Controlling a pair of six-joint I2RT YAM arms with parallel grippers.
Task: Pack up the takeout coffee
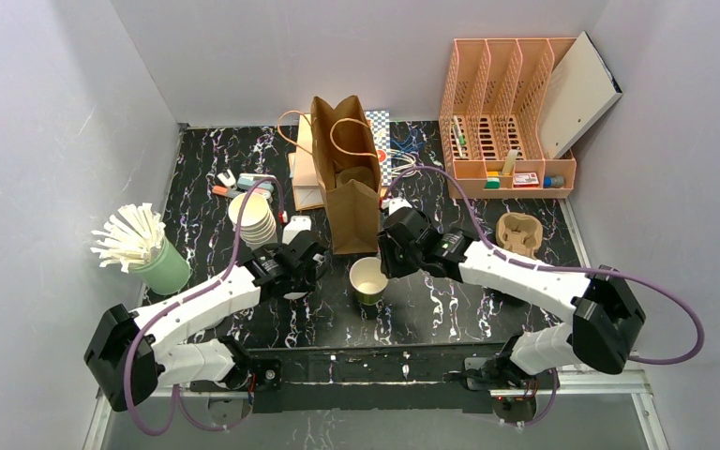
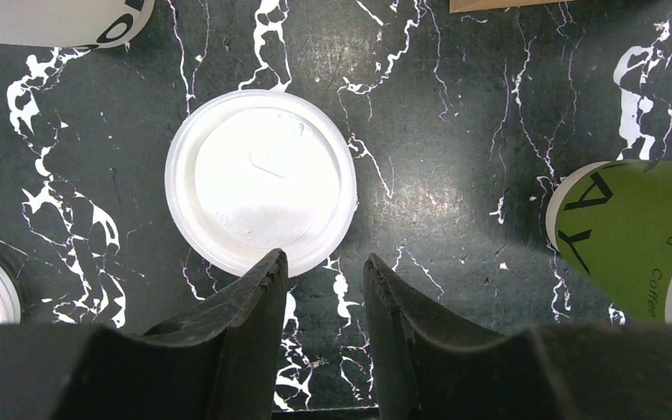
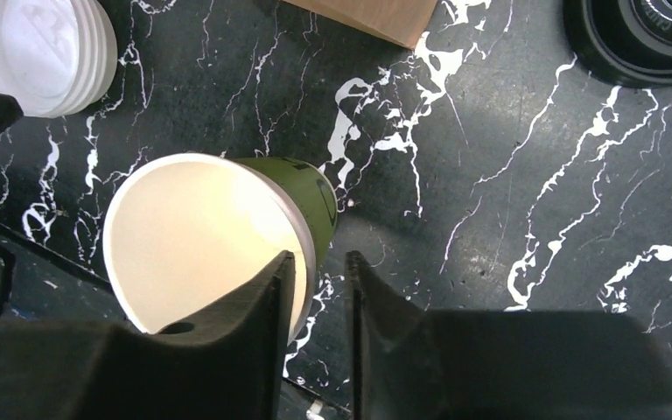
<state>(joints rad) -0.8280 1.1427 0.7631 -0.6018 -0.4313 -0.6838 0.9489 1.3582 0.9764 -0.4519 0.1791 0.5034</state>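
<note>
Fingers of the right gripper (image 3: pixel 319 258) straddle the rim of the green paper cup (image 3: pixel 210 236), one finger over the cream inside and the other outside the wall, with only a narrow gap between them; whether they actually clamp the wall cannot be told. That cup stands upright and uncapped on the black marbled table (image 1: pixel 431 319), just in front of the brown paper bag (image 1: pixel 352 202), which stands open-mouthed behind it. Its white sip lid (image 2: pixel 261 182) lies flat on the table to the cup's left, apart from it. Over the lid's near edge hangs the left gripper (image 2: pixel 325 260), its fingers partly spread with bare table showing between them and nothing held; one fingertip overlaps the lid's rim. Behind the left arm sits a stack of lidless cream cups (image 1: pixel 255 220), and a cardboard cup carrier (image 1: pixel 517 232) rests beyond the right arm
</note>
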